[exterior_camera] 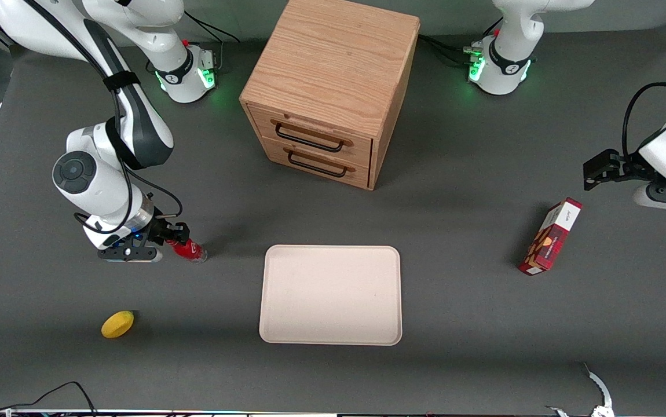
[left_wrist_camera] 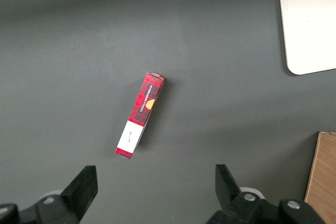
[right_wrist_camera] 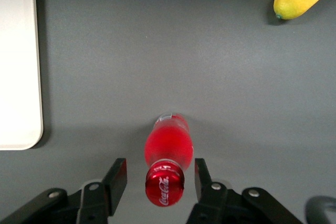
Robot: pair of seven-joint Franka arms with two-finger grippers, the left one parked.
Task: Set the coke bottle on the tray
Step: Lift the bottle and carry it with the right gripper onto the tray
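The bottle (right_wrist_camera: 169, 153) is red with a red cap and white lettering. The tray (exterior_camera: 330, 295) is pale cream-pink. The fruit (exterior_camera: 117, 324) is yellow, the box (exterior_camera: 550, 236) red plaid, the table (exterior_camera: 472, 324) dark grey.

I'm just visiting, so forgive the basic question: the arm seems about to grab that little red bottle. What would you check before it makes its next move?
1. The gripper is lined up on the coke bottle, a finger on each side of the cap end: ok.
2. Fingers open with gaps to the bottle, not yet squeezing: ok.
3. Bottle position: it stands upright on the table, so the grip must suit that: ok.
4. The tray is bare, with room for the bottle: ok.
5. Nothing lies on the table between bottle and tray; the yellow fruit sits apart, nearer the front camera: ok.
6. Gripper low enough to close on the bottle: cannot tell.
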